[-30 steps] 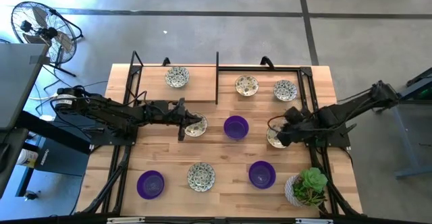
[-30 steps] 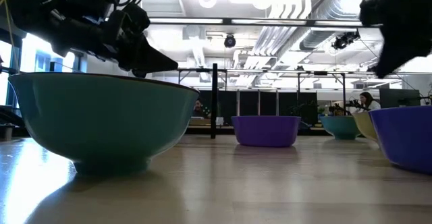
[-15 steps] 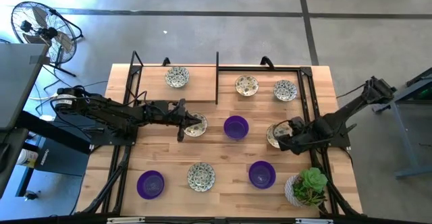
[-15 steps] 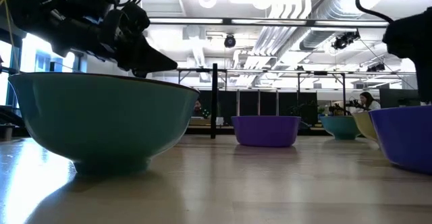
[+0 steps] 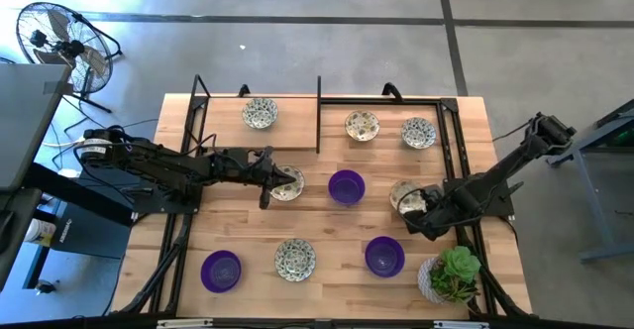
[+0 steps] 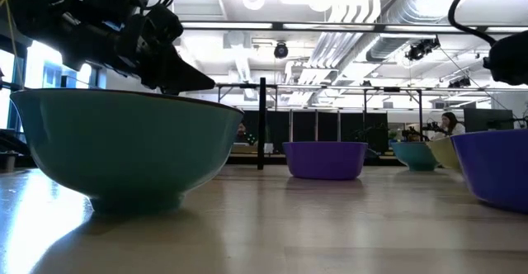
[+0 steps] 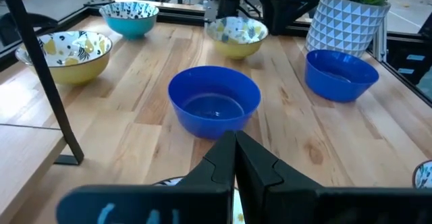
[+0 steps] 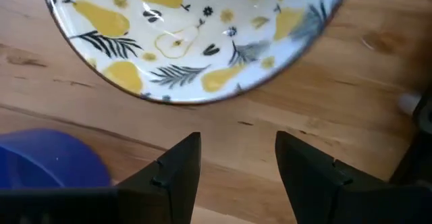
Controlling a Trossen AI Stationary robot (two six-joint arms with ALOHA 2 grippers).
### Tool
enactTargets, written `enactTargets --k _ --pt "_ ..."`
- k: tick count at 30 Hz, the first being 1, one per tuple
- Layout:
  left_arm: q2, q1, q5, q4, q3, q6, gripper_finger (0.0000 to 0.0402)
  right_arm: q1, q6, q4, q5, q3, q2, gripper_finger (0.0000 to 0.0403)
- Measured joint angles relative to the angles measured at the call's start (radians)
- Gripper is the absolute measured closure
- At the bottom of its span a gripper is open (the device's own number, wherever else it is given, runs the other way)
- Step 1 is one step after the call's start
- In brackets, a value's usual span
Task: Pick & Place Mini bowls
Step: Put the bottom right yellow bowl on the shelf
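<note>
Two grippers matter here: the right gripper [image 8: 233,163], jaws spread and empty, has the patterned bowl [image 8: 196,38] just ahead of its tips; lunging could shove it. The left gripper [image 7: 235,158], jaws pressed together, risks nudging the purple bowl [image 7: 214,102] ahead.

Glossy glazed mini bowls [image 5: 346,185] sit on a smooth, pale wooden plank worktop [image 5: 327,230] framed in matt black metal.

Patterned bowl [image 8: 196,35] cut off by frame.
</note>
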Motion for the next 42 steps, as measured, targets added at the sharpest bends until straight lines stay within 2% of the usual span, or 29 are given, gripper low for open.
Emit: enactTargets --k 12,16,22,28,34,42 --pt "0.0 0.0 0.0 -0.014 0.0 0.01 0.0401 -0.001 0.039 0.002 0.009 0.002 -0.008 0.0223" --pt "0.0 0.0 0.0 -0.016 0.0 0.01 0.0401 -0.007 0.034 -0.042 0.053 0.028 -0.014 0.0215" --pt "0.0 0.0 0.0 -0.02 0.0 0.002 0.0401 -0.06 0.022 -0.138 0.077 0.045 -0.014 0.0193" --pt "0.0 0.0 0.0 -0.023 0.0 0.002 0.0401 -0.137 -0.031 -0.132 0.171 0.045 -0.012 0.0186" --pt "0.0 0.0 0.0 -0.025 0.0 -0.009 0.0401 -0.187 -0.053 -0.103 0.157 -0.01 -0.005 0.0205" --pt "0.0 0.0 0.002 -0.062 0.001 -0.014 0.0401 -0.188 -0.071 0.045 0.178 -0.085 -0.013 0.0251"
